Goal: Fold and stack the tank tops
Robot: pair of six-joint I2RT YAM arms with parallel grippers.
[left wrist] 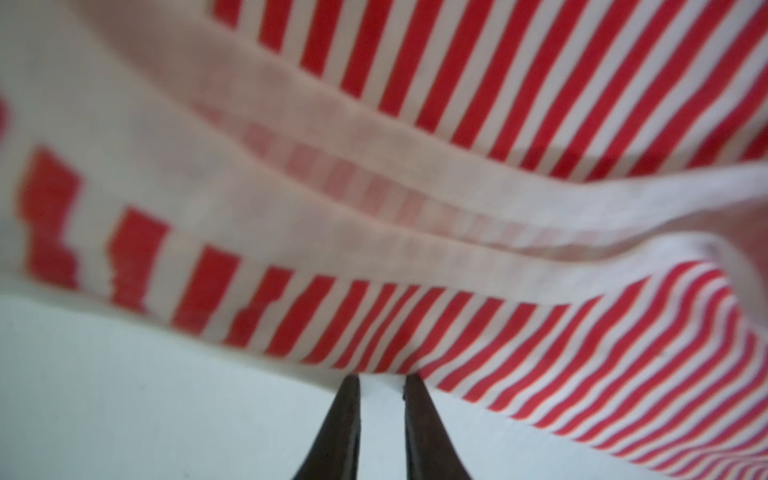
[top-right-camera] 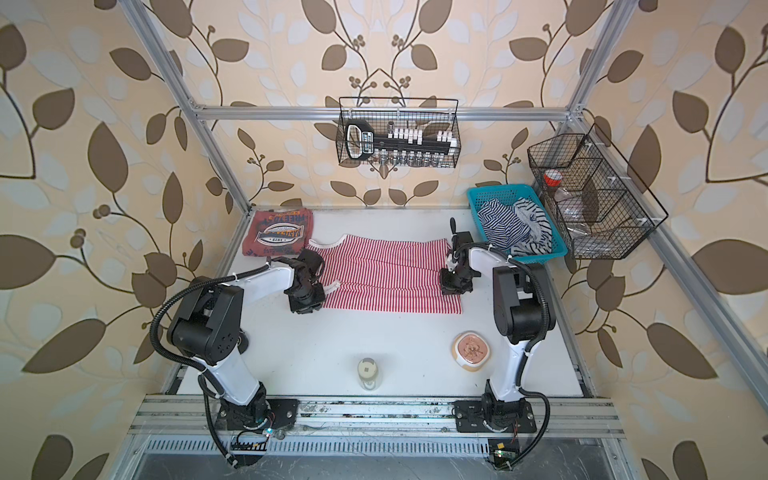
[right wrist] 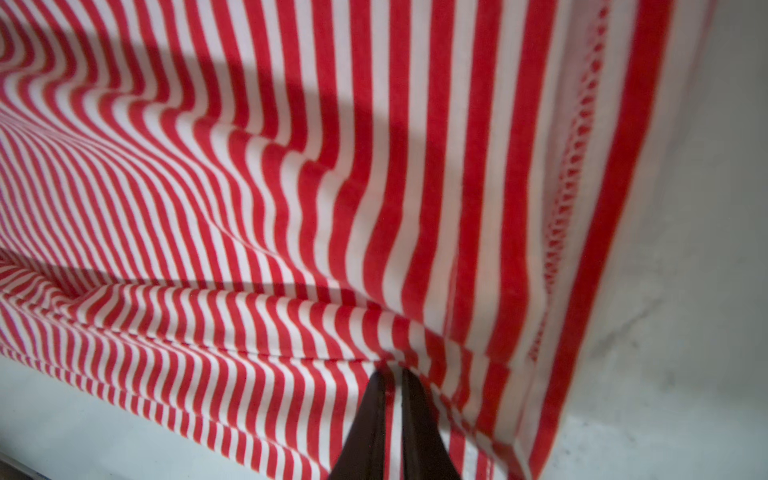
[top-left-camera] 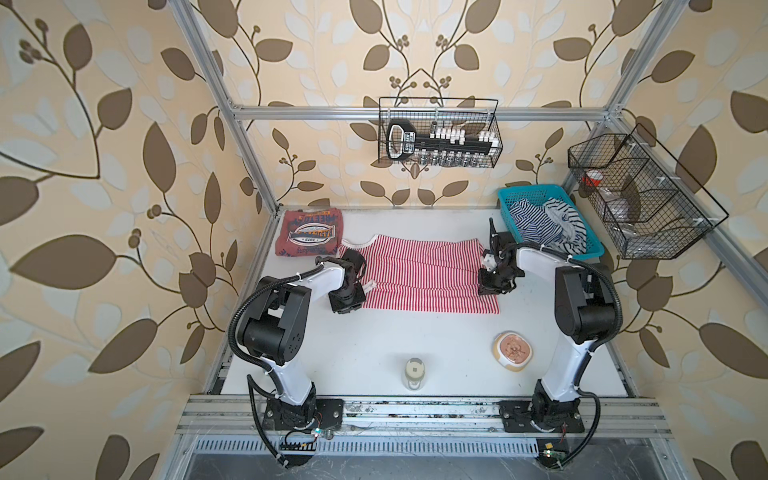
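White tabletop point(top-left-camera: 374, 345): striped top point(top-left-camera: 415, 274) is lying across centre frame, partly folded. Left gripper point(left wrist: 380, 379), slightly open and empty, is sitting at one end; right gripper point(right wrist: 390, 374), nearly closed at the other, grip unclear. Folded red top point(top-left-camera: 309, 232), upper left, is likely serving as stack base.

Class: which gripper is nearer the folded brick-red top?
Left. The left gripper is at the striped top's strap end, near the brick-red top; the right gripper is at the opposite hem end.
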